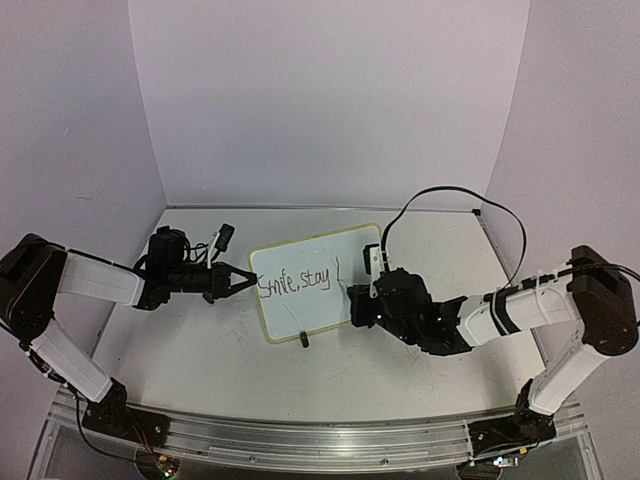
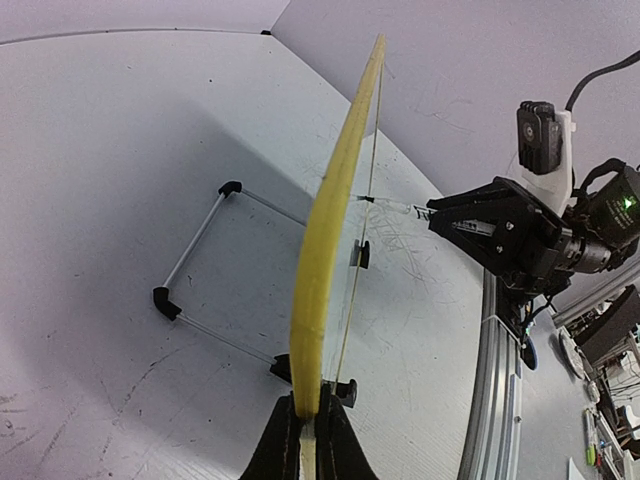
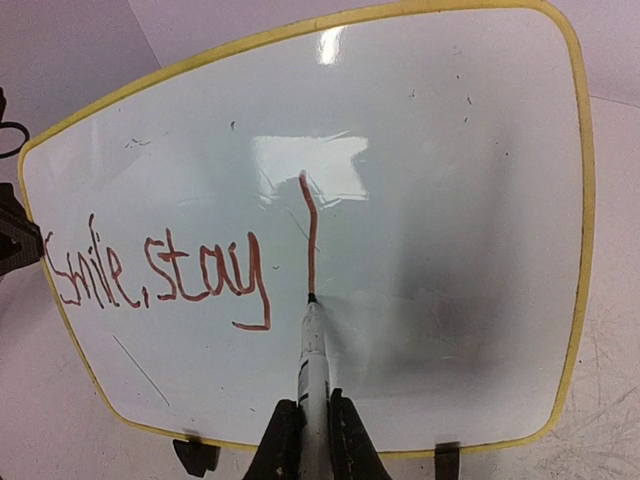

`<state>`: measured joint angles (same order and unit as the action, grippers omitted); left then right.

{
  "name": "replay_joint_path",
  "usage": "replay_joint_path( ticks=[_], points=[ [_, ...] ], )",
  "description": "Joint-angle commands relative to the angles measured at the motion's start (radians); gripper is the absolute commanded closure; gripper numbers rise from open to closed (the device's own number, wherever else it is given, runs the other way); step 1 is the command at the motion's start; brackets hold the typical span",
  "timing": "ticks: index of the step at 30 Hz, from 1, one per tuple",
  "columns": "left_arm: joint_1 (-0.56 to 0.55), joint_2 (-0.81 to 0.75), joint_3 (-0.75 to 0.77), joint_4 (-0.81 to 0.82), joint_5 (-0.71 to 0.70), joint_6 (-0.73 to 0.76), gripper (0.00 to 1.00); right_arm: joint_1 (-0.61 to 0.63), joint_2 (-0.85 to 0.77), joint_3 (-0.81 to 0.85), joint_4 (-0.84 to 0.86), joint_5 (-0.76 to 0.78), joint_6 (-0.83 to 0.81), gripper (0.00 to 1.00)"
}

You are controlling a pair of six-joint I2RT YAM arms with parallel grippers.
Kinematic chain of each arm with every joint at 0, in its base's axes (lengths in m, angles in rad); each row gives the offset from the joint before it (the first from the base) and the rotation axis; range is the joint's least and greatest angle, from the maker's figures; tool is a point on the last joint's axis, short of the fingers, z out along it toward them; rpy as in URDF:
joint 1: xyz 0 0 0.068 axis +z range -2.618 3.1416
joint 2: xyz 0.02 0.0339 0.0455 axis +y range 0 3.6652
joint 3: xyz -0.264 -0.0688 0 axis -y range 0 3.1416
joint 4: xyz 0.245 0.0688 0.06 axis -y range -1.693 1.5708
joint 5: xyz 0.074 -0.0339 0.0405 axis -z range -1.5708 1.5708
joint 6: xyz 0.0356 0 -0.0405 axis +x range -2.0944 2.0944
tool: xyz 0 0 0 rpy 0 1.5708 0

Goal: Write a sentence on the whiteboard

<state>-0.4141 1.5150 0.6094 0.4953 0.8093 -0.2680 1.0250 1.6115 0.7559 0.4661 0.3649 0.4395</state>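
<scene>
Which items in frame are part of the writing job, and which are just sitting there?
In the job:
whiteboard, edge clamped by the left gripper
sentence, so far "Smile, stay" plus one stroke
marker in the right gripper, tip on the board

Just there:
scuffed tabletop
aluminium rail under the arm bases
black cable looping over the right arm

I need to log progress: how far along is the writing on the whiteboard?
Done: "Smile, stay" is on the whiteboard. In hand: the right fingers hold the marker, its tip at the foot of a lone upright stroke, while the left fingers clamp the board's edge. Left: whatever follows that stroke; the board's right half is bare.
</scene>
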Motion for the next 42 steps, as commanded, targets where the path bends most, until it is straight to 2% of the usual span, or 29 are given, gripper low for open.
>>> replay_joint_path(
  ticks=[1, 24, 42],
  points=[
    [-0.003, -0.011, 0.016, -0.046, -0.002, 0.015, 1.0, 0.003, -0.019, 0.004, -0.009, 0.018, 0.009, 1.0],
    [-0.002, -0.015, 0.013, -0.046, -0.005, 0.016, 1.0, -0.012, -0.002, 0.068, 0.029, 0.065, -0.051, 1.0],
    [-0.003, -0.013, 0.019, -0.046, -0.005, 0.015, 1.0, -0.023, -0.022, 0.053, -0.007, 0.094, -0.026, 1.0]
  ],
)
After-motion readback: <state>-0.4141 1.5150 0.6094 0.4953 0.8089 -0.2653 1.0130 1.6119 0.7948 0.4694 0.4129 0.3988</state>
